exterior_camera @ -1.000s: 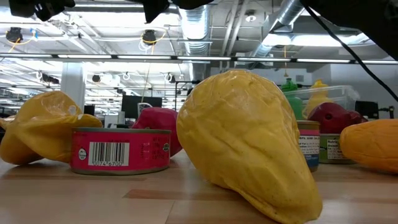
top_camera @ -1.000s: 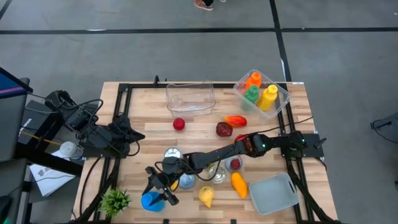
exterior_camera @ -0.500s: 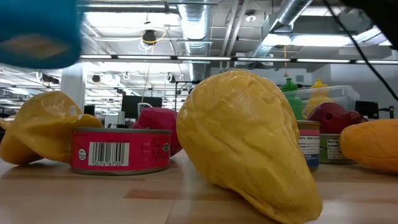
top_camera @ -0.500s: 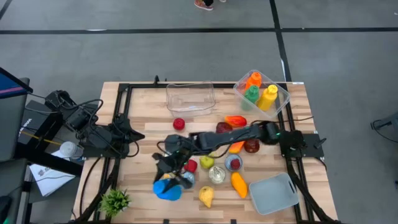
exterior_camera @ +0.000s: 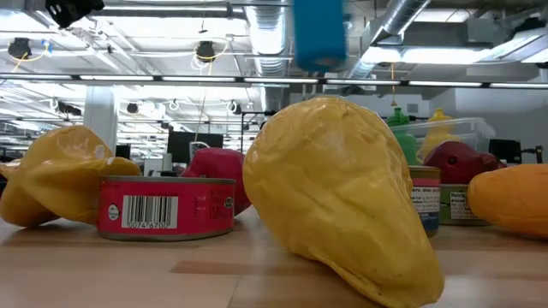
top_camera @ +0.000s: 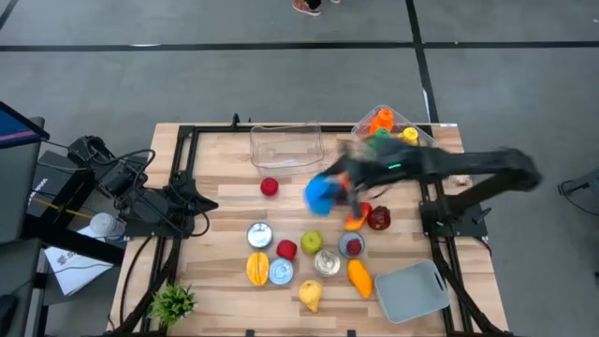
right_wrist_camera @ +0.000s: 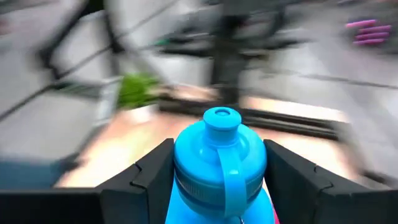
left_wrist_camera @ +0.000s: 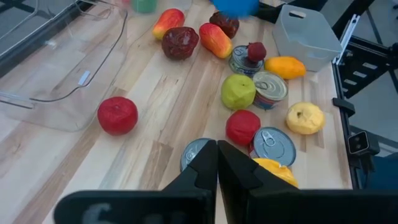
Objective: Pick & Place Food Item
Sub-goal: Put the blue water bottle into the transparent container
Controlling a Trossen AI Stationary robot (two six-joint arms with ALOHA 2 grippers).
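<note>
While our right gripper (right_wrist_camera: pixel 214 180) clamps the blue bottle (top_camera: pixel 323 194) mid-air, just beside the clear tray (top_camera: pixel 285 147), we judge it rigid, smooth, possibly slippery; holding its body below the cap suits. Left gripper (left_wrist_camera: pixel 217 163) rests closed.

Bright overhead light; motion blur on the right arm (top_camera: pixel 440 168).
</note>
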